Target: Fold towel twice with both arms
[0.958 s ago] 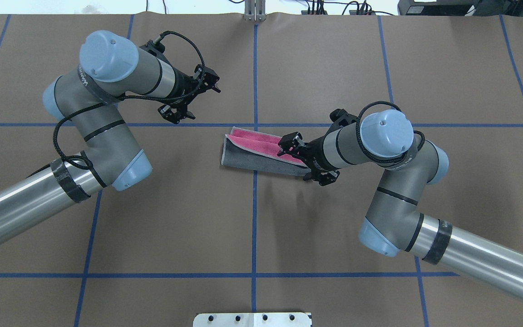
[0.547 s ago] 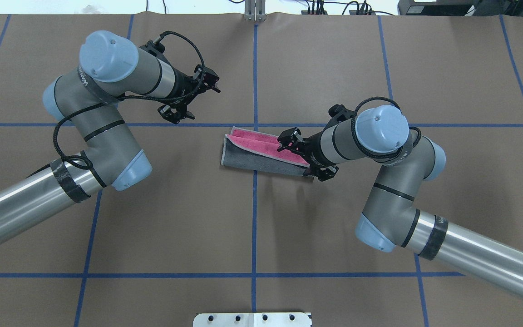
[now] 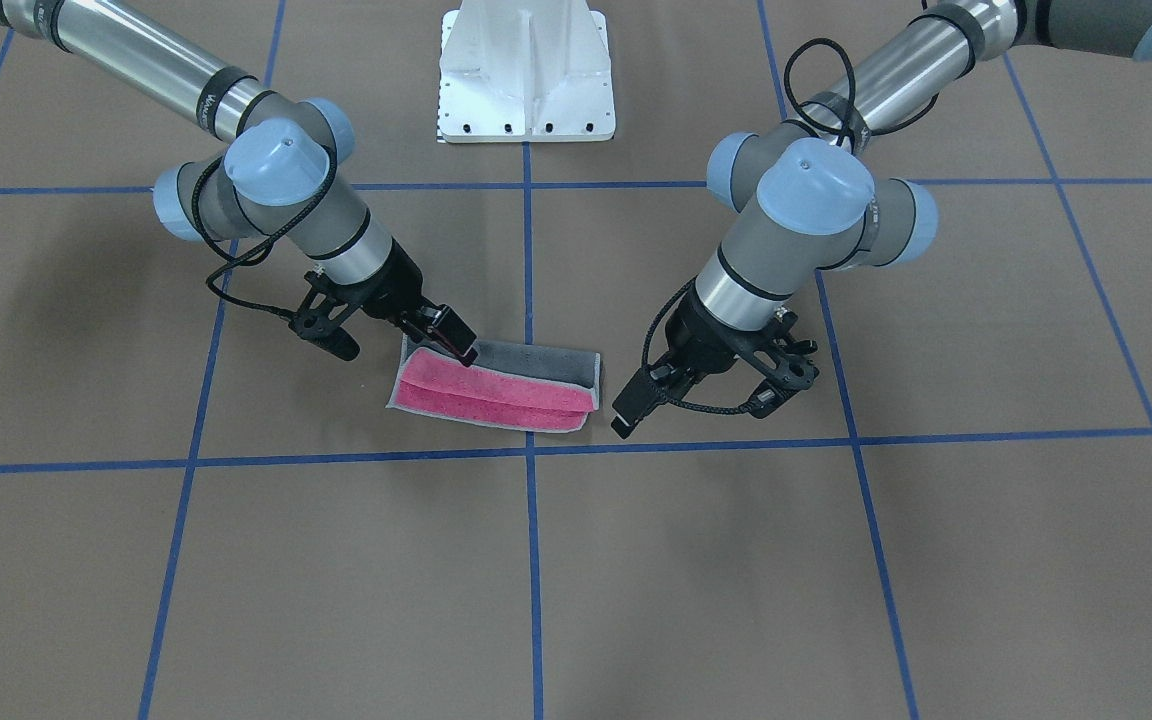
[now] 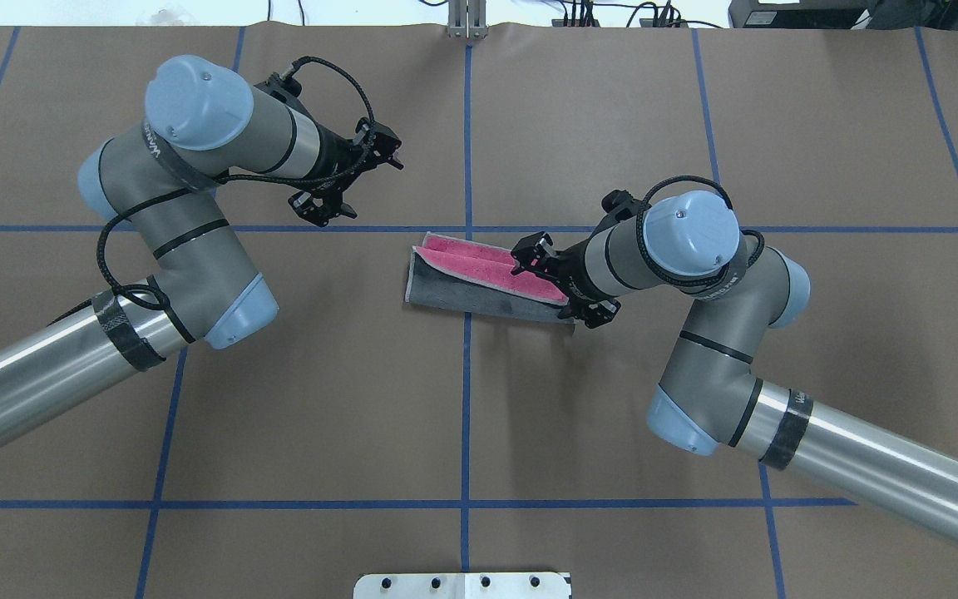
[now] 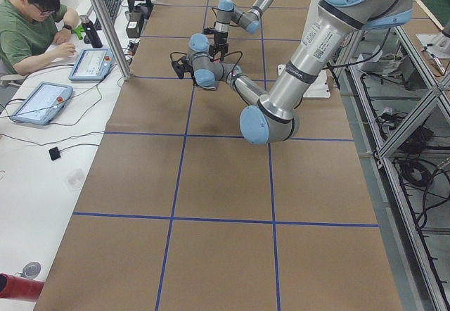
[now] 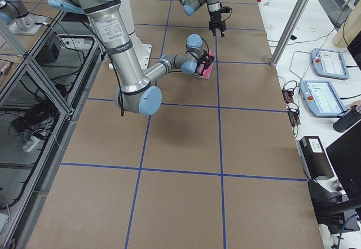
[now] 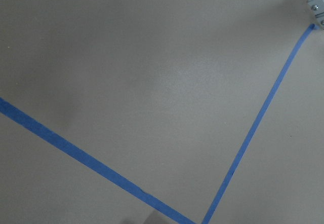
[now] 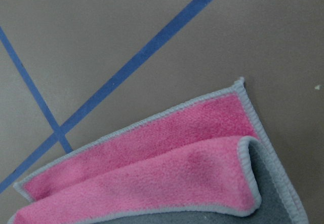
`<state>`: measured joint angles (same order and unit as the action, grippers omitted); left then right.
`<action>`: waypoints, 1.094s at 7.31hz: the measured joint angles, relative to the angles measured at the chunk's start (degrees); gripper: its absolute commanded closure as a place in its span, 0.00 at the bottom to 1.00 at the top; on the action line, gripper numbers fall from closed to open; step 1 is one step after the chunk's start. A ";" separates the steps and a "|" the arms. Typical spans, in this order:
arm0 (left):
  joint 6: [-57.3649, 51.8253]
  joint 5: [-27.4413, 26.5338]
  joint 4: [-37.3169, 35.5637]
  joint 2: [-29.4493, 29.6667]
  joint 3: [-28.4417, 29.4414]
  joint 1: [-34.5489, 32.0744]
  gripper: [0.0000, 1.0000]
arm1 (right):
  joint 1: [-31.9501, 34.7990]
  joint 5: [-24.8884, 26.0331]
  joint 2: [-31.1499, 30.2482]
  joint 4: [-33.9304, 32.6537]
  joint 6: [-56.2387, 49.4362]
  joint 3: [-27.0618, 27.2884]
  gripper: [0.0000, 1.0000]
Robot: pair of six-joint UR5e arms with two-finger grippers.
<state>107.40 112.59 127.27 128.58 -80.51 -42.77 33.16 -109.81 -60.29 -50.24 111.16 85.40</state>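
Left arm enters bent at the elbow, wrist raised over the table; left gripper points down toward the brown cover, apart from the cloth; its fingers stand wide open; its wrist camera takes in only table cover and two blue tape lines that meet. The towel lies on the table to the right of the left gripper and a little nearer the robot, straddling the centre tape line; it is folded once into a long strip, slightly askew; the grey face is up along the robot-side edge; pink shows along the far edge, where the upper layer curls back and does not lie closed on the lower one; the light hem is visible all round. Right gripper sits over the right end of the towel, tip at or just above the cloth; contact cannot be judged, but the fingers are wide open and do not pinch it; the wrist view shows this end's corner and gaping layers. Right arm reaches in from the right.
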 measured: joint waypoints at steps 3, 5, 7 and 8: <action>0.00 0.00 0.10 -0.49 -0.08 0.01 0.00 | 0.77 0.28 2.84 0.02 -0.23 -3.53 0.01; 0.00 0.06 0.16 -0.74 -0.14 0.05 0.00 | 2.17 0.24 3.89 0.02 -0.32 -4.59 0.01; 0.00 0.05 0.17 -0.79 -0.17 0.01 0.00 | 3.85 0.19 5.62 0.03 -0.82 -7.28 0.01; 0.00 0.07 0.18 -0.79 -0.17 -0.02 0.00 | 4.55 0.16 6.60 0.05 -1.23 -8.90 0.01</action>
<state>107.40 112.65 127.44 127.80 -80.68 -42.79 37.71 -109.65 -53.69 -50.20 109.93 76.50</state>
